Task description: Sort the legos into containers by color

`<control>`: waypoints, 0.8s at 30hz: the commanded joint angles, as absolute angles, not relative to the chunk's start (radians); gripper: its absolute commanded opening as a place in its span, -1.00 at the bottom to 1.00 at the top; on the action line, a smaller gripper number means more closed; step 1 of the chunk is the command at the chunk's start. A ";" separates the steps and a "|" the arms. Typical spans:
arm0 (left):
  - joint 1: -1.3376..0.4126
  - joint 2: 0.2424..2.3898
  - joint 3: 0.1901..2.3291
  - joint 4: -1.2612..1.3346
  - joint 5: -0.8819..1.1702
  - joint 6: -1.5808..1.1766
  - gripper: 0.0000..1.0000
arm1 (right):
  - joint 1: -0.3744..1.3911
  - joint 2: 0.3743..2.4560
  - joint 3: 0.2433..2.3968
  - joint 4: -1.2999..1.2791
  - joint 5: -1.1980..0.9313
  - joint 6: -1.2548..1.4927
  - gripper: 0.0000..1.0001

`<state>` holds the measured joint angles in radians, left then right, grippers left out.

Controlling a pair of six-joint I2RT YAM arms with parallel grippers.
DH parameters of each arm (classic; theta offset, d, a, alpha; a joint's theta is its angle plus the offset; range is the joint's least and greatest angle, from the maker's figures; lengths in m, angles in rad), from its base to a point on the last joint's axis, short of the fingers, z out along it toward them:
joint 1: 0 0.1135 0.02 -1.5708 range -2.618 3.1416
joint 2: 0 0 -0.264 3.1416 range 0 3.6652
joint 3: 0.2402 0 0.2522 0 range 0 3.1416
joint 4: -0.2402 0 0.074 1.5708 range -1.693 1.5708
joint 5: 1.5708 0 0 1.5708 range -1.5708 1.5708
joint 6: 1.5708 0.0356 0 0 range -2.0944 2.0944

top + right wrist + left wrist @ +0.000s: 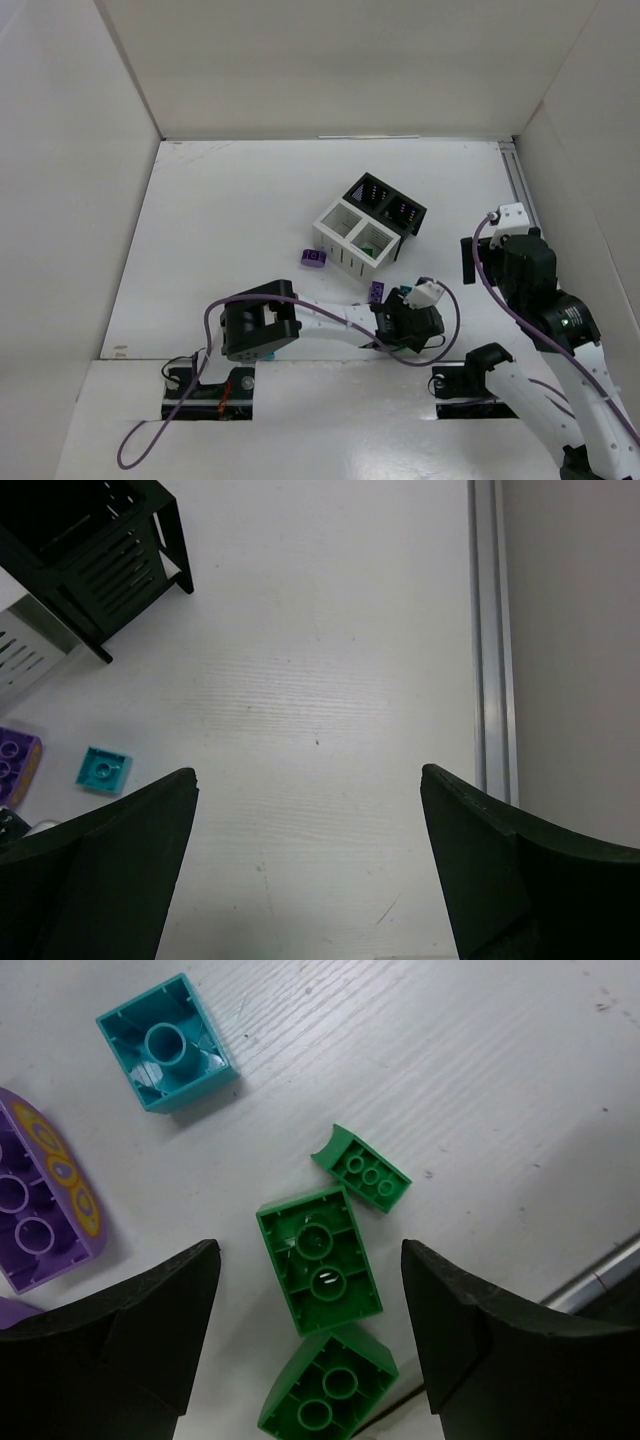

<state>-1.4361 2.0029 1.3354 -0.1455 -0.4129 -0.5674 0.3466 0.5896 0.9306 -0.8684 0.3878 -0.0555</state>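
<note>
Left gripper (305, 1260) is closing over a green brick (320, 1272); right gripper (310, 780) is spread wide, nothing between its fingers.

And in the left wrist view the green brick is seen lying underside up between the fingers, touched by neither. A smaller green piece (362, 1168) is set just beside it at 1 o'clock, and a third green brick (328, 1385) appears to touch it at 6. A teal brick (168, 1043) is spotted at 11 o'clock and a purple brick (40, 1200) at 9. From above, the white bins (352, 236) are found at 11 o'clock from the left gripper, with the black bins (385, 203) joined behind them. Something green is seen in one white bin. A second purple brick (313, 258) lies just beside the white bins at their 8 o'clock. The right gripper is held over the table (320, 680), a rail (484, 630) at its 1 o'clock.
</note>
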 commanded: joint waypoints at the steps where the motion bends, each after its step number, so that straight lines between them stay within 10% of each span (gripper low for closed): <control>1: -1.434 2.014 1.385 -0.190 -0.480 -0.604 0.36 | 0.342 0.580 0.923 -0.874 0.416 -0.046 0.94; 10: -1.434 1.997 1.394 -0.227 -0.501 -0.617 -0.39 | 0.342 0.580 0.923 -0.874 0.416 -0.046 0.94; 24: -1.346 1.511 1.261 -0.212 -0.698 -0.569 -0.46 | 0.342 0.580 0.781 -0.775 0.226 -0.057 0.94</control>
<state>-1.4086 1.5616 1.2694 -0.2264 -0.6281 -0.6102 0.3462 0.5880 0.8127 -0.8497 0.3035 -0.0666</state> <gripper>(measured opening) 0.337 0.970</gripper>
